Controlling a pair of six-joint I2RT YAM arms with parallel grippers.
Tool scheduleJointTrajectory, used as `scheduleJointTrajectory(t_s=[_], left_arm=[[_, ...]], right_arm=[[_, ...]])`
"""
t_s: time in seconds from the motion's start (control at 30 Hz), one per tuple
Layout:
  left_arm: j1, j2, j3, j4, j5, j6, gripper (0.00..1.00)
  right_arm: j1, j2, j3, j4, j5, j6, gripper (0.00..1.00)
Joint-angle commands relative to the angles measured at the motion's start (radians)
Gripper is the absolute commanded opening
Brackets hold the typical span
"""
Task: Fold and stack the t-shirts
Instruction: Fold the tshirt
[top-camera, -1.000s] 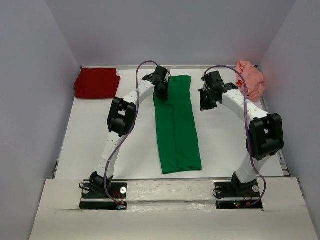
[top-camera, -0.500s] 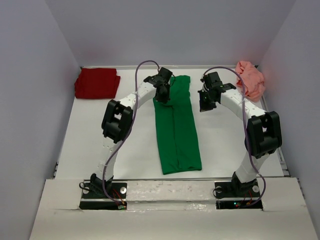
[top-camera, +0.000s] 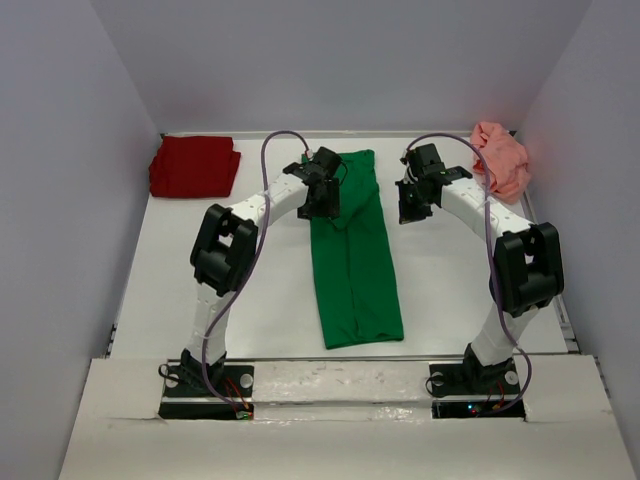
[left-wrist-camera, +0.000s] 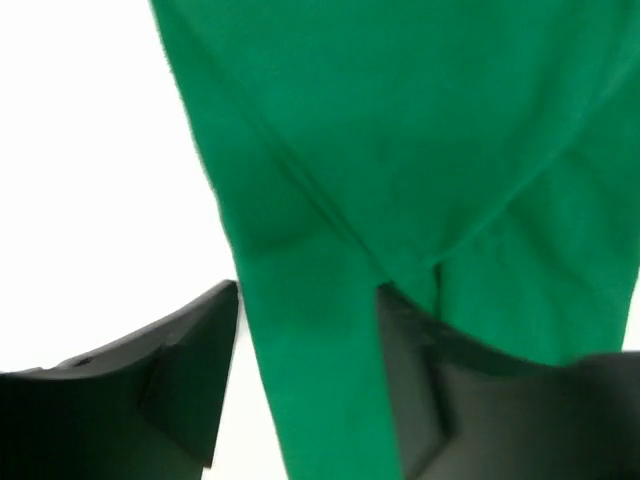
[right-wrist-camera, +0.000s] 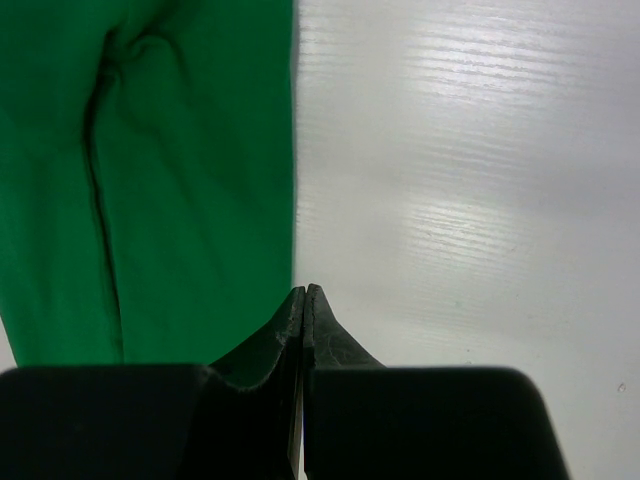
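Looks down on green t-shirt (left-wrist-camera: 430, 120) across top and right, creases meeting near centre, white bench (left-wrist-camera: 90, 150) at left. Has hand (left-wrist-camera: 308, 300) spread wide at bottom edge, dark fingers (left-wrist-camera: 185, 380) flanking a strip of cloth.

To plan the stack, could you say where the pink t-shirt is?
The pink t-shirt lies crumpled in the top view's far right corner, beyond the right gripper.

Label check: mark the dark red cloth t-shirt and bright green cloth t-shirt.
Dark red cloth t-shirt (top-camera: 193, 167): top external view, middle of the cloth.
Bright green cloth t-shirt (top-camera: 355, 260): top external view, middle of the strip.
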Motion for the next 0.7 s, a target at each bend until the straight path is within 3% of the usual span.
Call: scheduleJointTrajectory(t_s=[0.0,0.03,0.33,0.43,0.67], left_arm=[[0.008,-0.014,0.0,-0.016,-0.039,-0.042,0.8],[0.008,-0.011,0.006,-0.03,-0.043,-0.051,0.91],[0.023,-0.029,0.091,-0.016,-0.123,-0.026,0.9],[0.052,0.009,0.196,-0.002,-0.071,0.006,0.79],[0.155,0.113,0.357,0.159,0.242,0.142,0.61]], right_arm=[[0.0,-0.013,0.021,0.029,-0.019,-0.013,0.0],[0.0,-0.013,0.023,0.029,-0.022,-0.012,0.0],[0.0,0.011,0.032,0.035,-0.045,-0.007,0.0],[0.0,0.015,0.04,0.035,-0.055,-0.006,0.0],[0.009,-0.025,0.035,0.03,-0.036,-0.01,0.0]])
